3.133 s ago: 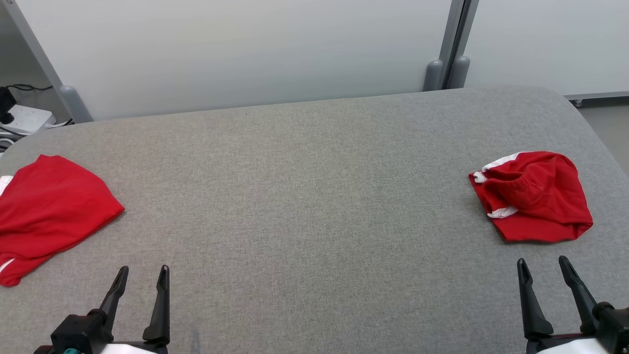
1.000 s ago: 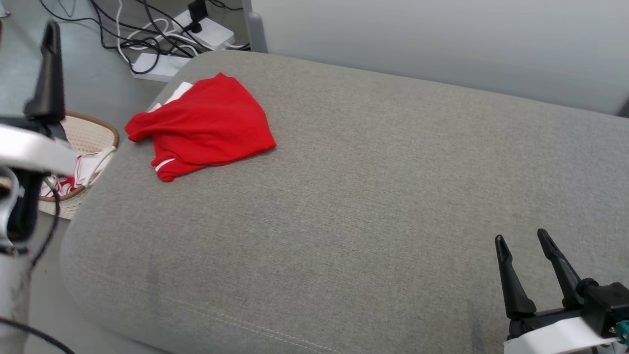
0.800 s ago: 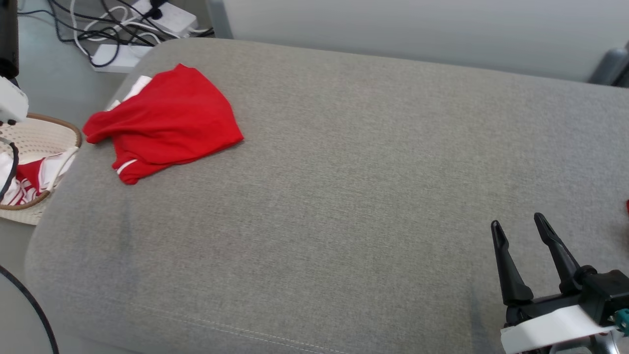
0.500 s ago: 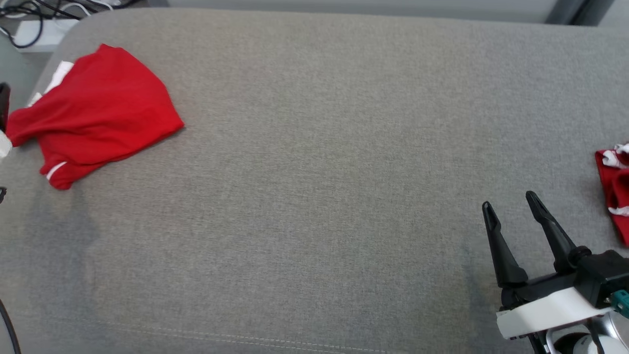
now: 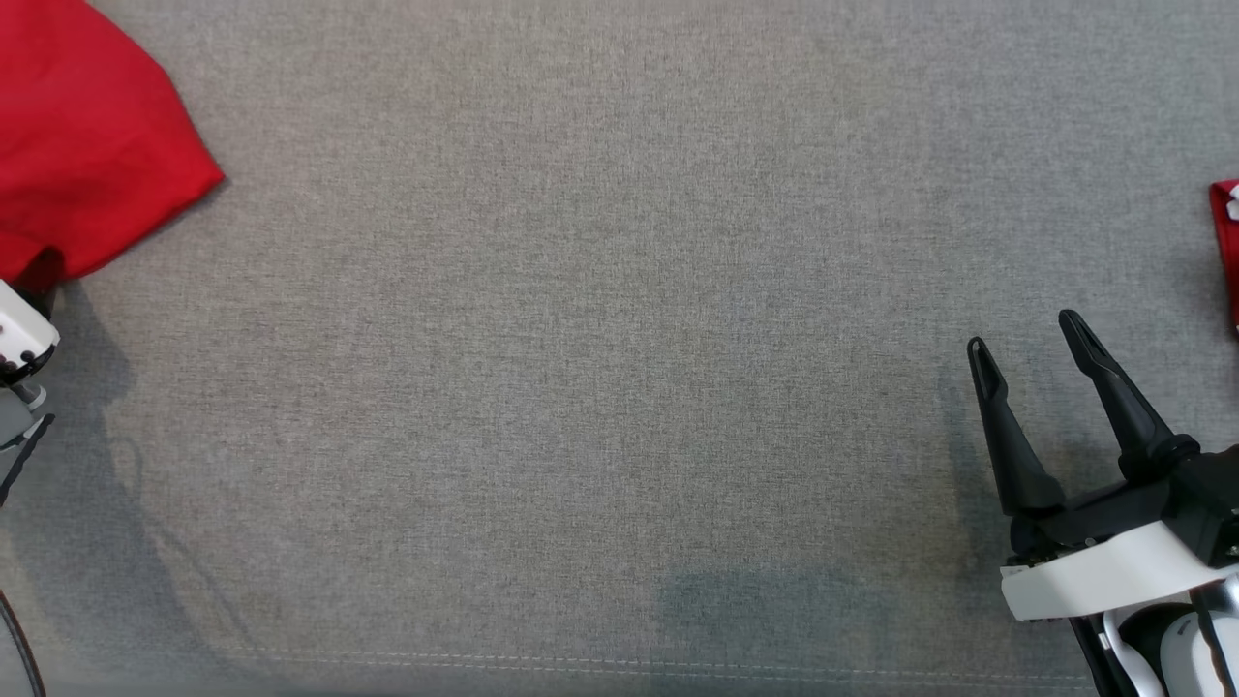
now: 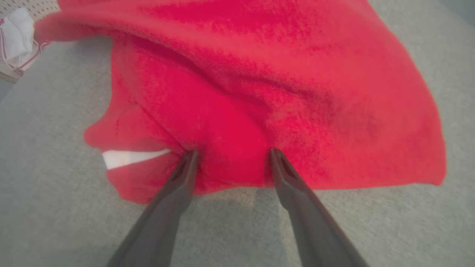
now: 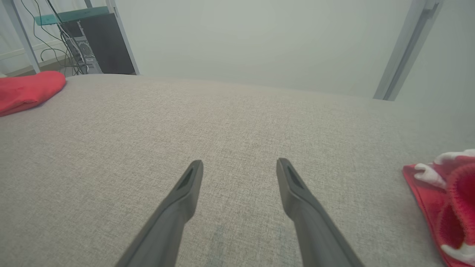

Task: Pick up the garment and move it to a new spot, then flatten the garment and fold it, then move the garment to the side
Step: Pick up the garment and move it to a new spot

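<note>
The garment [image 5: 87,145] is red and lies rumpled at the top left of the grey cushioned surface [image 5: 581,387]. In the left wrist view the garment [image 6: 259,92] shows a white stripe at its left. My left gripper [image 6: 232,155] is open there, both fingertips pressed into the garment's near edge with a strip of red cloth between them. A white part of my left wrist [image 5: 19,339] sits beside the garment at the left edge. My right gripper [image 5: 1023,331] hovers open over bare cushion at the lower right; the right gripper [image 7: 239,163] has nothing between its fingers.
A second red and white garment [image 5: 1227,232] lies at the right edge, close to the right of my right gripper [image 7: 445,196]. A woven basket with white cloth [image 6: 18,37] stands past the cushion's left end. A stitched front seam [image 5: 619,663] marks the near edge.
The head camera has swung right and tipped down, so the picture shifted. My left arm, raised earlier, now sits low at the garment's near edge.
</note>
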Motion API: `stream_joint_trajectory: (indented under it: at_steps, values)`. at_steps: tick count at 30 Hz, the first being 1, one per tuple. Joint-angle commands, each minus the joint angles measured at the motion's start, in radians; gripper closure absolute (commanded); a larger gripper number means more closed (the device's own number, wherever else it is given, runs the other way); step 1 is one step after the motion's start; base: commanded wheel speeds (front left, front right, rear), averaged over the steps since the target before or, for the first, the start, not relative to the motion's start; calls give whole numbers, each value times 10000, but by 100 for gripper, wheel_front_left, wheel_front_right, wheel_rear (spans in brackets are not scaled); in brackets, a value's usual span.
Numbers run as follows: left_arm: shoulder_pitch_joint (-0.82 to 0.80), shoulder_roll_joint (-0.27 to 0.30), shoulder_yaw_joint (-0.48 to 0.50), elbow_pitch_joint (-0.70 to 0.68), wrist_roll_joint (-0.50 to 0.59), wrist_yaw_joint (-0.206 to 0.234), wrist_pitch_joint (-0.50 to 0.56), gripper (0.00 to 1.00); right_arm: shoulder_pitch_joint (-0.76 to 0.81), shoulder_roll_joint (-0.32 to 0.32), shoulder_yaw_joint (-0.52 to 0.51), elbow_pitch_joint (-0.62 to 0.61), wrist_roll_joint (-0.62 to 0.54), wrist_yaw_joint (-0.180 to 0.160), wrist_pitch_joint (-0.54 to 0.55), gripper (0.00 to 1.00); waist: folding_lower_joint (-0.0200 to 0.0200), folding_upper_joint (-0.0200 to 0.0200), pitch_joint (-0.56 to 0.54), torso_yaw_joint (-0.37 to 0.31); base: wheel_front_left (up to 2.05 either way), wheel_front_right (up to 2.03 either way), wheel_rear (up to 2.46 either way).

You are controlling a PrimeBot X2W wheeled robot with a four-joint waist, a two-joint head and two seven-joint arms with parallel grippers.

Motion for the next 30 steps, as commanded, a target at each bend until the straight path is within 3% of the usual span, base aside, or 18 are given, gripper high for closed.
stream_joint_trajectory:
  at_steps: [1,5,6,7,8,20,30]
  values:
    - [-75,643,302,-61,-147,-4,-109,0,-156,-146,200,-361,104,40,43,0,0,0,137,-6,0,0,0]
    - [-185,586,357,465,-334,-269,-128,0,-229,-215,263,-429,268,40,107,0,0,0,248,-9,0,0,0]
    - [-212,593,342,608,-346,-343,-135,34,-263,-258,304,-441,273,40,118,0,0,0,259,-22,0,0,0]
    - [-248,608,320,704,-338,-427,-240,77,-291,-277,324,-440,284,40,128,0,0,0,260,-32,0,0,0]
    - [-280,618,324,782,-336,-489,-440,100,-313,-274,328,-433,305,40,130,0,0,0,250,-37,0,0,0]
    - [-1478,1322,415,1117,-395,-1117,-2606,100,-270,-75,284,-151,413,40,-10,0,0,0,-385,30,0,0,0]
    - [-2070,1697,52,-16,-262,-1305,-5136,100,-70,221,459,275,438,40,-205,0,0,0,-1326,97,0,0,0]
